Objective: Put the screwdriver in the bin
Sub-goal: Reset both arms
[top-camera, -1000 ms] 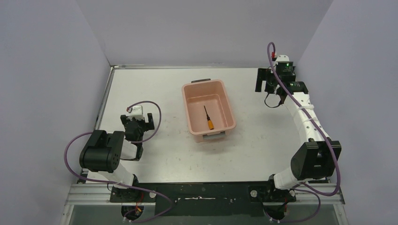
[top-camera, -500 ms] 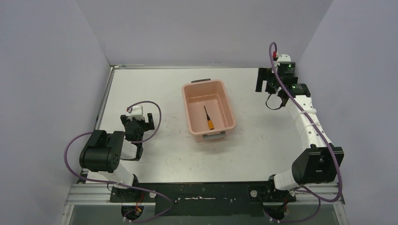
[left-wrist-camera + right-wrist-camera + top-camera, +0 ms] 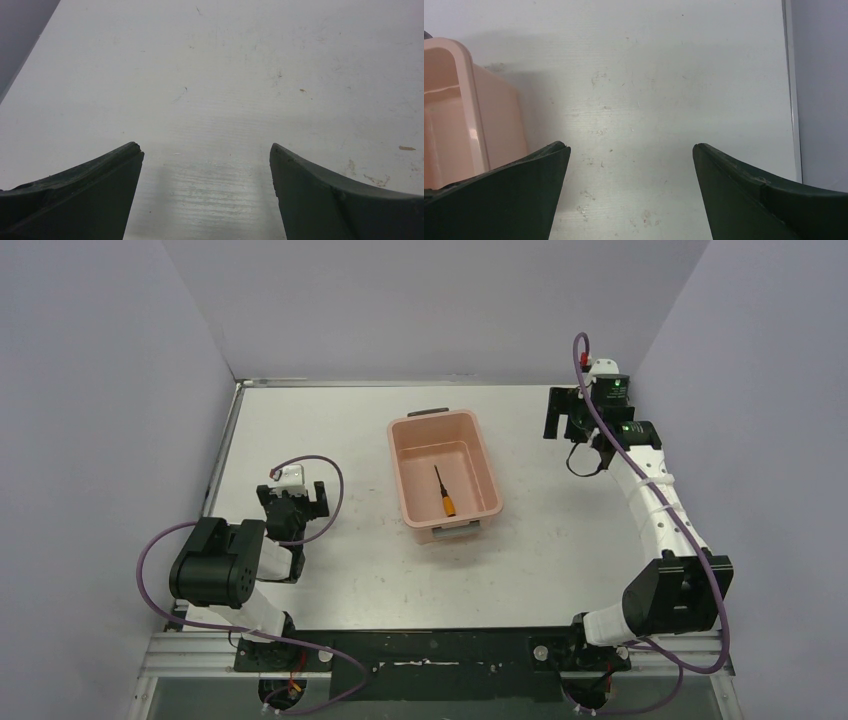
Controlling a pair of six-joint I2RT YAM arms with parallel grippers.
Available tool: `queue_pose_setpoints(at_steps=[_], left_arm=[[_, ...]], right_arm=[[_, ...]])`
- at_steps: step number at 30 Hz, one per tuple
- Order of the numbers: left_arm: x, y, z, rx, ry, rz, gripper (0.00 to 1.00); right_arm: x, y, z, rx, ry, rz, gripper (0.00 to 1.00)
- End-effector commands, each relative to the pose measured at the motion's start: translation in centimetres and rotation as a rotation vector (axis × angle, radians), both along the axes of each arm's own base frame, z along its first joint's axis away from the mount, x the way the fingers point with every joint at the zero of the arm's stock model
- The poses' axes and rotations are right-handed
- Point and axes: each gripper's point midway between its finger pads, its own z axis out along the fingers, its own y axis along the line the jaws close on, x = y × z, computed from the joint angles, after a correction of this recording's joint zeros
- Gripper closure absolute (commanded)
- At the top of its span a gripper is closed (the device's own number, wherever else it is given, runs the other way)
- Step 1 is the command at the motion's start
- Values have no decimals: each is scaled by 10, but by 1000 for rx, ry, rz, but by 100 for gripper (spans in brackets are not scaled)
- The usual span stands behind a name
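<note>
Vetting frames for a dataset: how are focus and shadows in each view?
Top view: sharp, evenly lit, screwdriver crisp in the bin. Left wrist view: left gripper's fingers soft-edged, faint shadow on the table between them. Right wrist view: right gripper's fingers blurred too; bin casts a soft shadow.

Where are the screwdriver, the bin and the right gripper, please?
screwdriver (image 3: 443, 490): top view, mid shaft.
bin (image 3: 432, 418): top view, far rim.
right gripper (image 3: 629, 146): right wrist view, midway between fingertips.

The top camera looked down from high at the near edge over the whole counter (image 3: 350, 570). Each wrist camera faced it closely; the right also caught the bin (image 3: 499, 115).
</note>
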Motion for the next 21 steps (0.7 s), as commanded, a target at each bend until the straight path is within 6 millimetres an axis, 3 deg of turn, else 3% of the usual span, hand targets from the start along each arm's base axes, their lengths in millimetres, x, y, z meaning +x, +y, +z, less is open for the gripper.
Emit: queue_pose_setpoints(at_steps=[1,12,19,21], left_arm=[[12,-2,22,-14,-84,1,3],[12,-2,23,-15,-85,1,3],[12,-2,22,-15,-84,1,3],[12,-2,22,-14,-83,1,3]], right_arm=[[2,0,18,1,-69,6,0],[1,0,18,4,-67,0,0],[1,-25,24,-33,-97,-166,0],[1,-16,25,-10,-106,-115,0]])
